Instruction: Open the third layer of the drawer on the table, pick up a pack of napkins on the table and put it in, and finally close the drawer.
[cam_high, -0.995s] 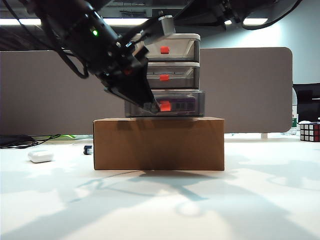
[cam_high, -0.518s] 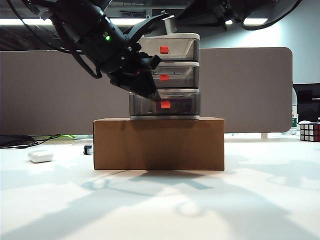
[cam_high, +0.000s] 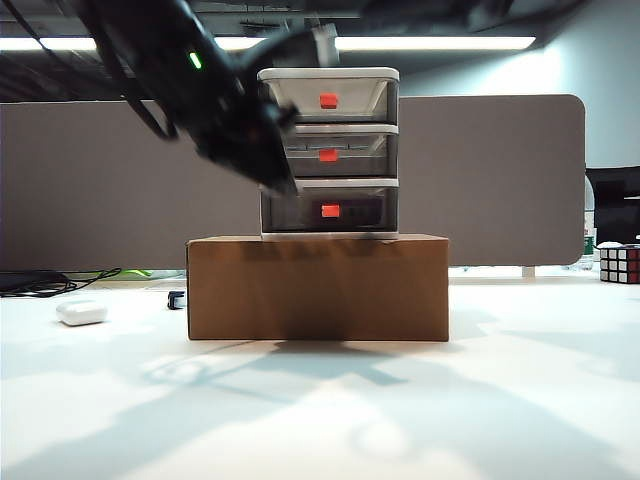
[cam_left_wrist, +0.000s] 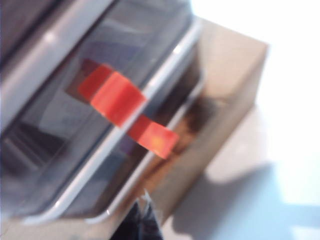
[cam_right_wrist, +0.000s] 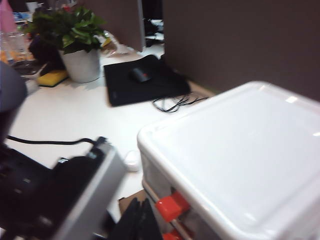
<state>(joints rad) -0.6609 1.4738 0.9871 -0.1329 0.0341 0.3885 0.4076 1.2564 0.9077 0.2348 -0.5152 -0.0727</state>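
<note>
As third layer (cam_high: 330, 208) sits flush in drawer (cam_high: 329, 150) on box (cam_high: 317, 288), closing looks done; napkins not visible, likely inside. Left gripper (cam_high: 275, 178) clenched, empty, beside drawer's left front. Right gripper (cam_right_wrist: 136, 222) above drawer, shut, empty.

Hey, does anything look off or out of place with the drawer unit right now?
Nothing stands out. The drawer sits squarely on the cardboard box, all three trays pushed in, the third layer included. The left gripper, shut, hangs blurred at its left front.
</note>
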